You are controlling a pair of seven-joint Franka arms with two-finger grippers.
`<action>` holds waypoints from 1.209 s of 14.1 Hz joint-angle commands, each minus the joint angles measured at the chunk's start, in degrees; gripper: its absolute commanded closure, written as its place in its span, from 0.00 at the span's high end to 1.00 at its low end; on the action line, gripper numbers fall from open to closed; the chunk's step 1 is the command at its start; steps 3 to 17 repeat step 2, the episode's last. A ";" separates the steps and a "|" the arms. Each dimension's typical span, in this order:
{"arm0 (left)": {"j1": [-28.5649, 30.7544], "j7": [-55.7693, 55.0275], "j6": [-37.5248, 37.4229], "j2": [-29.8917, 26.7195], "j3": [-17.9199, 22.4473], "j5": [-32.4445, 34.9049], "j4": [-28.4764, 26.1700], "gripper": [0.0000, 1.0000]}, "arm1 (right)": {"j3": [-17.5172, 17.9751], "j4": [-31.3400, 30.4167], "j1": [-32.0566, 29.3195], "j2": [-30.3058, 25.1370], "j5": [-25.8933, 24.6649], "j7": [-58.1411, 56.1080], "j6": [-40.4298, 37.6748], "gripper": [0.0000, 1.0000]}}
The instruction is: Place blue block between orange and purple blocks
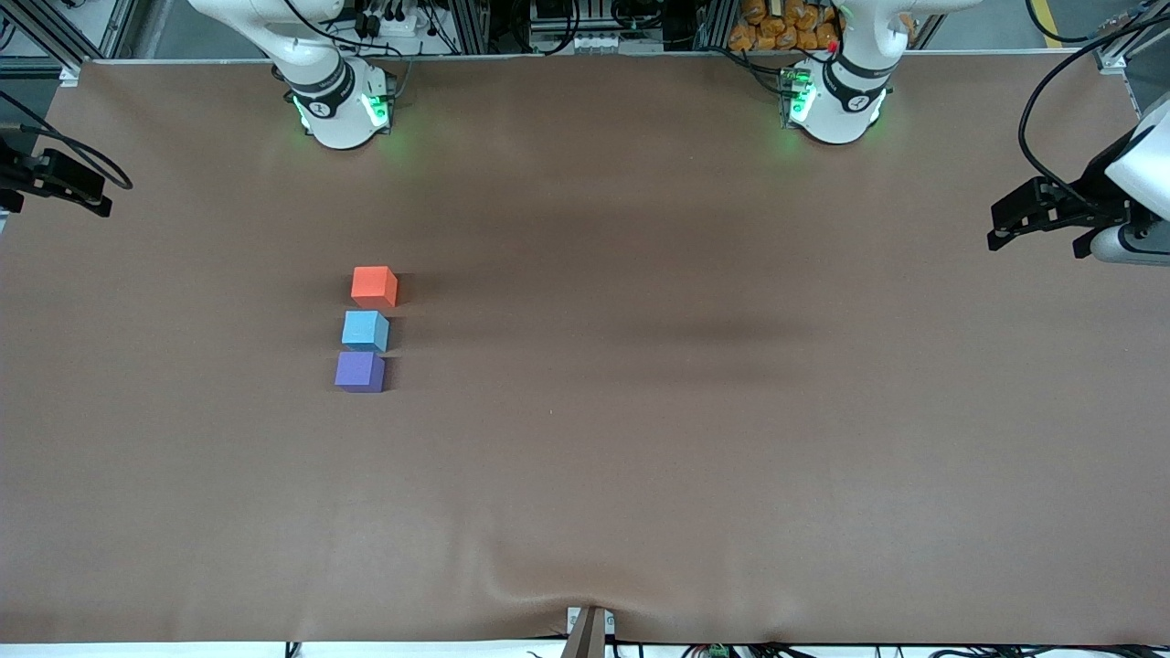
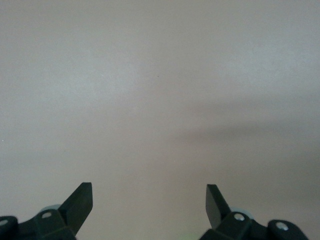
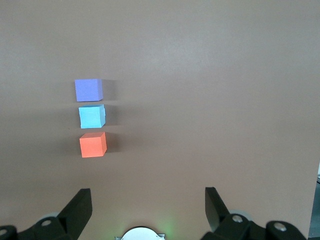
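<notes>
Three small cubes stand in a short row on the brown table (image 1: 686, 411), toward the right arm's end. The orange block (image 1: 374, 286) is farthest from the front camera, the purple block (image 1: 359, 372) nearest. The blue block (image 1: 366, 330) sits between them, close to both. The right wrist view shows the same row: purple block (image 3: 88, 90), blue block (image 3: 92, 116), orange block (image 3: 93, 144). My right gripper (image 3: 148, 192) hangs open and empty high over the table. My left gripper (image 2: 149, 188) is open and empty over bare table. Neither gripper is near the blocks.
The right arm's base (image 1: 338, 100) and the left arm's base (image 1: 836, 100) stand at the table's edge farthest from the front camera. My right gripper (image 1: 55, 178) juts in at the right arm's end, my left one (image 1: 1051, 215) at the left arm's end.
</notes>
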 commanded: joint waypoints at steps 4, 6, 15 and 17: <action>-0.22 0.02 0.12 -0.05 -0.04 1.25 0.60 1.00 | -0.17 -0.38 -0.36 -0.89 0.24 -0.18 0.21 1.00; -0.22 0.02 0.12 -0.05 -0.04 1.25 0.60 1.00 | -0.17 -0.38 -0.36 -0.89 0.24 -0.18 0.21 1.00; -0.22 0.02 0.12 -0.05 -0.04 1.25 0.60 1.00 | -0.17 -0.38 -0.36 -0.89 0.24 -0.18 0.21 1.00; -0.22 0.02 0.12 -0.05 -0.04 1.25 0.60 1.00 | -0.17 -0.38 -0.36 -0.89 0.24 -0.18 0.21 1.00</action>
